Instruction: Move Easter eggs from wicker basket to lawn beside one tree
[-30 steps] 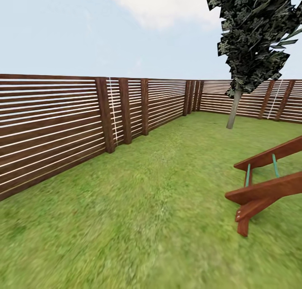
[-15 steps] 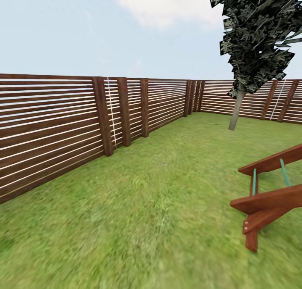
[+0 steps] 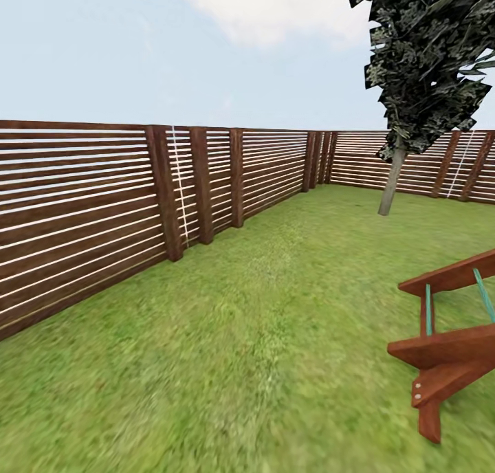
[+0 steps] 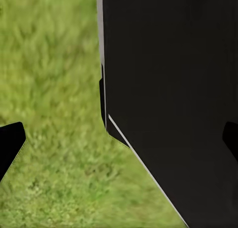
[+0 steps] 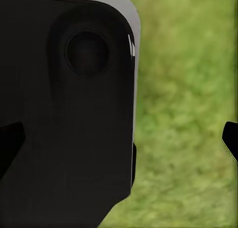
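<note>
Where the head view looks out across the lawn (image 3: 261,335), a brown slatted fence (image 3: 89,205) runs from the near left back to a far corner, then along the back behind a tree (image 3: 393,184). That tree is dark and dense-crowned with a pale leaning trunk. Well in front of the tree and nearer the camera stands a red-brown wooden frame (image 3: 447,342) with green rods, cut off by the picture's edge.

The wrist views give what the head view lacks: the robot's own dark body panel (image 4: 173,104) against blurred grass. In the left wrist view the left gripper (image 4: 121,146) shows only as dark fingertips (image 4: 9,146) at both edges, set wide apart with nothing between them but the panel. The right gripper (image 5: 121,146) likewise stands spread, its fingertips (image 5: 231,138) at the margins.

No basket or eggs are in sight.

Against the earlier head pictures, the whole scene has slid: the wooden frame sits lower and further right, the fence posts further left, so the camera has moved.
</note>
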